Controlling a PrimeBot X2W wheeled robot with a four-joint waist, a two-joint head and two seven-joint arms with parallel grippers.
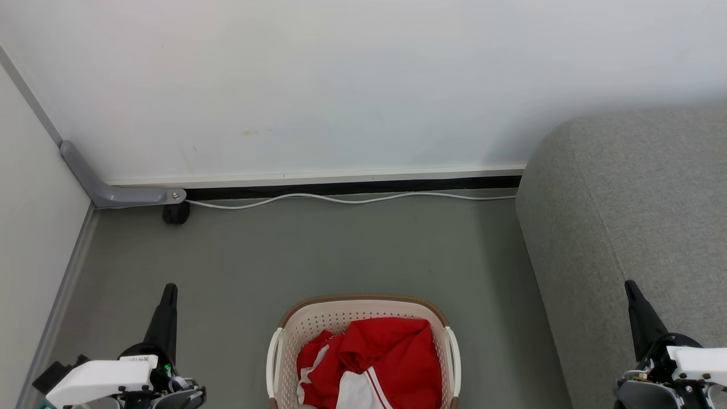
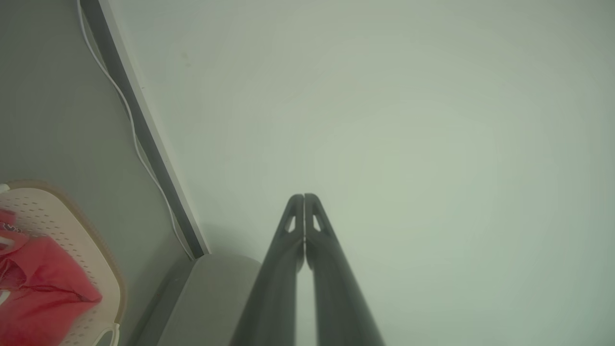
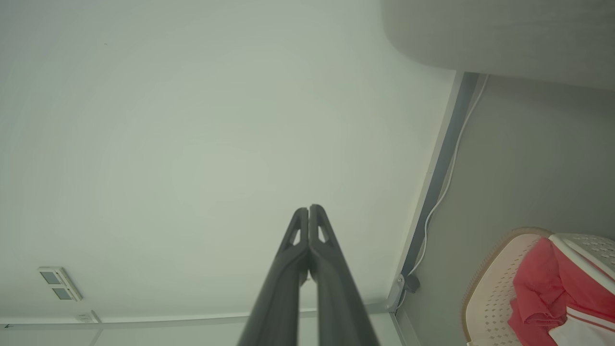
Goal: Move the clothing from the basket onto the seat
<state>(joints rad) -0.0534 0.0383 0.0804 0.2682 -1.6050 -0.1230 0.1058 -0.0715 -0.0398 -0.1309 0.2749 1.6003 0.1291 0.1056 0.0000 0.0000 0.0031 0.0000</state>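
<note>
The red clothing (image 1: pixel 375 358) with white panels lies bunched in the cream basket (image 1: pixel 318 324) on the floor at the bottom middle of the head view. Its red fabric also shows in the left wrist view, clothing (image 2: pixel 38 288) in basket (image 2: pixel 72 230), and in the right wrist view, clothing (image 3: pixel 543 288) in basket (image 3: pixel 495 283). The grey seat (image 1: pixel 630 227) stands to the right of the basket. My left gripper (image 1: pixel 169 289) is shut at the lower left, empty, left of the basket. My right gripper (image 1: pixel 629 286) is shut and empty in front of the seat.
A white wall runs across the back, with a white cable (image 1: pixel 341 199) lying along its base. A grey bracket (image 1: pixel 113 193) and a dark foot (image 1: pixel 176 213) sit in the left corner. Grey floor (image 1: pixel 318 250) lies between basket and wall.
</note>
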